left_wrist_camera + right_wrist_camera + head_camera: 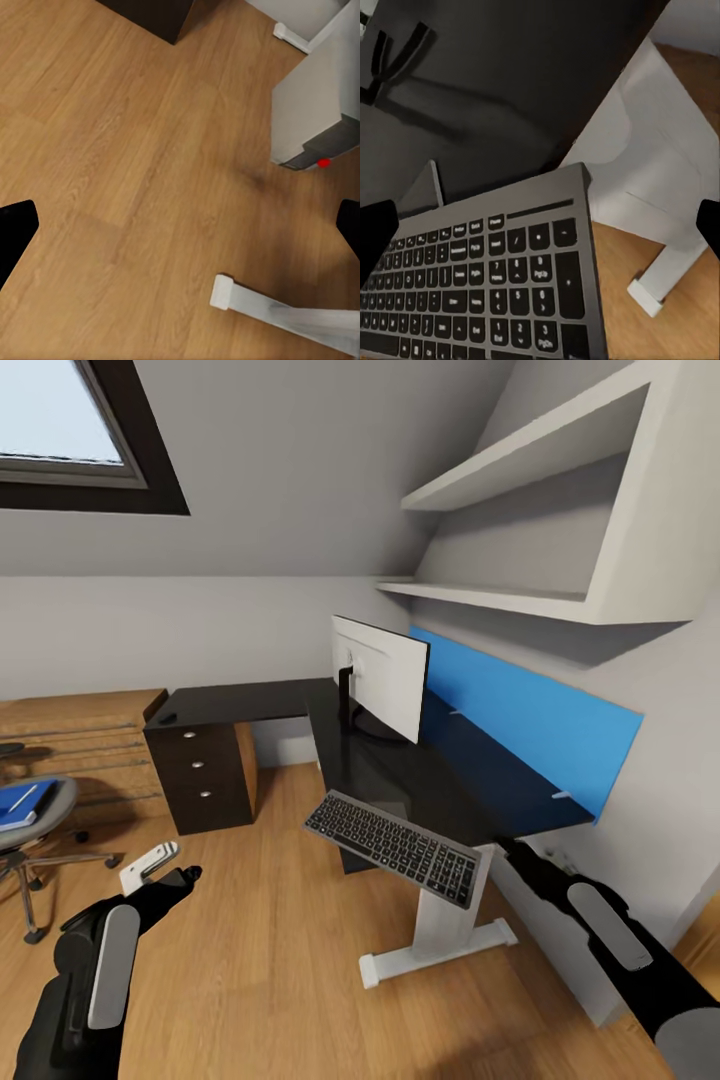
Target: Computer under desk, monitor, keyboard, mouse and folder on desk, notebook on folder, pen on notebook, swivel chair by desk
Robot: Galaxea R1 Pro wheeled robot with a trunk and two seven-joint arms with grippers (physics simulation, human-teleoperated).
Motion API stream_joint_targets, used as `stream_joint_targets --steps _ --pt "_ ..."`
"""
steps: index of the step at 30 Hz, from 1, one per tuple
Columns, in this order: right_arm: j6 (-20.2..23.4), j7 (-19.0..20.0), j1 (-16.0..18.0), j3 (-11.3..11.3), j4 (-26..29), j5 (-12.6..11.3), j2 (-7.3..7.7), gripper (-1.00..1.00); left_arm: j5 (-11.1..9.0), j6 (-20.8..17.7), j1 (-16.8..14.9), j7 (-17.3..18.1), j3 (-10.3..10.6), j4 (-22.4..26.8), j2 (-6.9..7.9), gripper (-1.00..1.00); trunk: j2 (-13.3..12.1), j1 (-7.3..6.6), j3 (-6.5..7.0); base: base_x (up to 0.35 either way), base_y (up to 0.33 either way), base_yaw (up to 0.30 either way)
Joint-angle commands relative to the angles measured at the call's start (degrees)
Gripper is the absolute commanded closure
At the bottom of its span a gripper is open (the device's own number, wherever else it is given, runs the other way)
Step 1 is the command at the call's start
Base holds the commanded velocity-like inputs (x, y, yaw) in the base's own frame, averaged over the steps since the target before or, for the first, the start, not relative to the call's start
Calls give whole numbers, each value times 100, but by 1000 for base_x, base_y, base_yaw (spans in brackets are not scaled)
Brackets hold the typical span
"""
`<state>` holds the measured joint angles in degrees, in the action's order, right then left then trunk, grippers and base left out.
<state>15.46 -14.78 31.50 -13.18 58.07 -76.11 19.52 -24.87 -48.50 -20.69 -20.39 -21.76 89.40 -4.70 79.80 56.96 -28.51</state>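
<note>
The black desk (470, 790) carries the monitor (385, 680). The keyboard (395, 845) hangs tilted over the desk's near corner, its right end at my right gripper (503, 847). In the right wrist view the keyboard (487, 285) lies close under the open gripper (540, 229), one finger clear of it. My left gripper (165, 868) is open over the floor (180, 225), near the grey computer (311, 105). At the left, the swivel chair (40, 835) holds the blue folder (15, 810) with the white pen (22, 797) on it. Notebook is out of view; the mouse is on the far left end of the desk.
A black drawer unit (200, 770) stands under the desk's left wing, with a wooden chest (80, 735) beside it. White shelves (540, 490) and a blue panel (540, 720) hang above the desk. The desk's white foot (285, 315) lies on the wood floor.
</note>
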Motion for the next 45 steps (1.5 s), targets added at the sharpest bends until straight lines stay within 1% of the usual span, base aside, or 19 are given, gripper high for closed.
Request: stream_joint_targets --steps 1,4,5,6,7,8,9,10,11,13,14,15,18,23,33,41,44,45 --pt "57 91 5 66 -108 -65 8 -100 -61 -20 -6 -48 -3 5 -5 -100 46 23 -25 0 0 0" --pt "210 332 5 194 -319 -97 5 -100 -60 -19 -6 -50 20 2 -6 -100 166 89 -79 0 0 0" --pt "340 538 5 275 -477 -110 3 -100 -57 -19 -6 -51 79 -1 -7 -100 206 110 -97 0 0 0" --pt "407 656 5 316 -558 -114 2 -100 -56 -19 -6 -52 123 -3 -7 -100 246 132 -115 0 0 0" --pt "605 1058 5 439 -780 -123 1 -100 -55 -19 -6 -57 273 -7 -6 -100 286 154 -133 0 0 0" --pt "729 1341 5 527 -914 -127 0 -100 -54 -19 -6 -59 353 -10 -5 -100 326 176 -151 0 0 0" --pt "792 1479 5 575 -978 -128 0 -100 -54 -19 -6 -59 382 -12 -5 -100 366 198 -169 0 0 0" --pt "927 1727 5 672 -1102 -129 0 -100 -53 -19 -6 -60 423 -15 -5 -100 407 220 -187 0 0 0" --pt "1156 2008 5 813 -1273 -131 -1 -100 -53 -19 -6 -61 459 -17 -5 -100 447 242 -204 0 0 0" --pt "1385 2176 5 919 -1418 -136 -4 -100 -53 -21 -6 -66 478 -18 -5 -100 527 286 -240 0 0 0" --pt "1451 2212 5 946 -1457 -137 -5 -100 -53 -21 -6 -67 482 -18 -5 -100 567 308 -258 0 0 0" --pt "1603 2286 5 1022 -1538 -149 -7 -100 -53 -21 -6 -69 490 -19 -5 -100 607 330 -276 0 0 0" --pt "1702 2333 6 1116 -1589 -214 -9 -100 -53 -23 -6 -70 494 -20 -5 -100 727 396 -330 0 0 0" --pt "1800 2359 8 1174 -1614 -335 -9 -100 -53 -21 -6 -70 497 -23 -5 -100 928 506 -420 0 0 0" --pt "1884 2387 7 1180 -1614 -391 -23 -100 -53 -20 -6 -71 489 -20 -5 -100 1329 725 -599 0 0 0" --pt "1890 2786 9 1140 -1599 -367 -35 -100 -53 -19 -6 -63 473 -19 -5 -100 1650 901 -743 0 0 0" --pt "1891 2846 8 1136 -1598 -363 -36 -100 -53 -19 -6 -62 472 -19 -5 -100 1770 967 -797 0 0 0" --pt "1891 2852 7 1135 -1598 -363 -36 -100 -53 -19 -6 -60 472 -19 -5 -100 1770 967 -797 0 0 0"
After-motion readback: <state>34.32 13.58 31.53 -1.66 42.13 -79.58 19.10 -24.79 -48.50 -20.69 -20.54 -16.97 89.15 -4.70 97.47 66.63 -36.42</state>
